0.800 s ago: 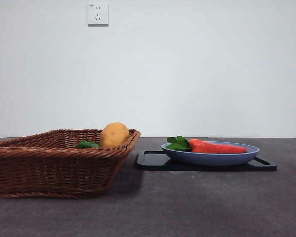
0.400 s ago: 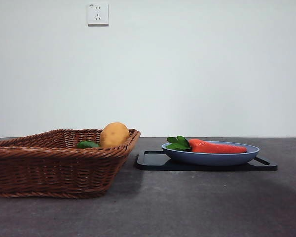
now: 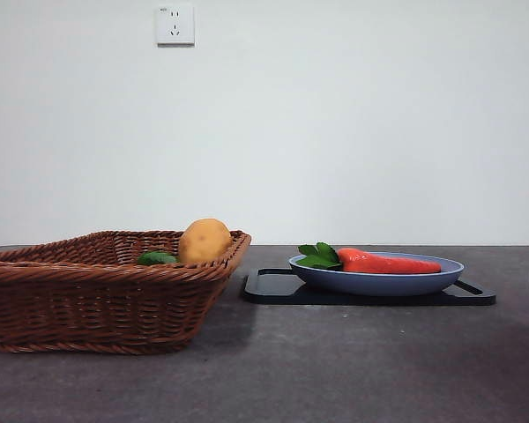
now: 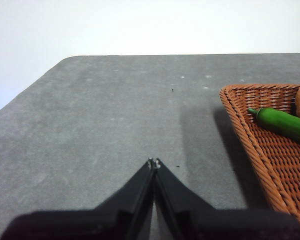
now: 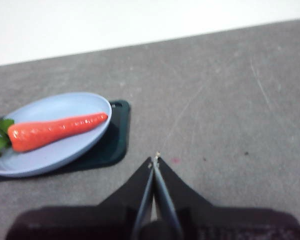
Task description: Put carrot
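Observation:
The orange-red carrot lies on its side in a blue plate, green leaves pointing toward the basket. The plate rests on a black tray. My right gripper is shut and empty, hovering above bare table off to the side of the plate's tapered-carrot end. My left gripper is shut and empty over bare table beside the wicker basket. Neither gripper shows in the front view.
The brown wicker basket at the left holds a yellow-brown potato and a green vegetable. A white wall with a socket stands behind the grey table.
A dark arm tip at the top right corner of the front view has gone out of sight. Carrot, plate and basket have not moved.

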`<action>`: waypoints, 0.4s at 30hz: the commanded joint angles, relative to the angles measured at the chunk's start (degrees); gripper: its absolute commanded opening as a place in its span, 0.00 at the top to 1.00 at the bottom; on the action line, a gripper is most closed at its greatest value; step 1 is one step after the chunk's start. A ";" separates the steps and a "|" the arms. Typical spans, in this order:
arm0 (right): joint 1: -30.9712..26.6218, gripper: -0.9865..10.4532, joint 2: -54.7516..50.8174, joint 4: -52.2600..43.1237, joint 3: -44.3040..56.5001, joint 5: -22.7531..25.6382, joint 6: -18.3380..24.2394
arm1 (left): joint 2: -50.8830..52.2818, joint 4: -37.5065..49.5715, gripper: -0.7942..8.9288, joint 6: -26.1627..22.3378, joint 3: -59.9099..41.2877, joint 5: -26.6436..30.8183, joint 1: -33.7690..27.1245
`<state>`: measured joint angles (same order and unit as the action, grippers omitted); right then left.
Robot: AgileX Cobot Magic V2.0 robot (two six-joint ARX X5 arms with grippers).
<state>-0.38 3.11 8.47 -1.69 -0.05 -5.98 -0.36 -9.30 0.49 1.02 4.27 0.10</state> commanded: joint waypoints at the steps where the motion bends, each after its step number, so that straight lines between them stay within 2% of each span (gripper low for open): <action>1: 0.09 0.91 -0.79 -0.50 0.81 -0.15 0.46 | 0.13 0.68 0.91 -0.07 -0.59 -0.04 -0.17; 6: 0.55 0.91 -2.49 1.84 1.22 -4.48 1.77 | 0.13 0.72 0.91 -0.07 -0.59 -0.02 -0.17; 12: 3.56 0.91 -3.17 1.86 1.22 -4.48 1.57 | 0.13 0.68 0.91 -0.07 -0.59 -0.02 -0.17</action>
<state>2.85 0.19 9.82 -0.91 -4.34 -4.54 -0.36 -9.30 0.49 1.02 4.27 0.10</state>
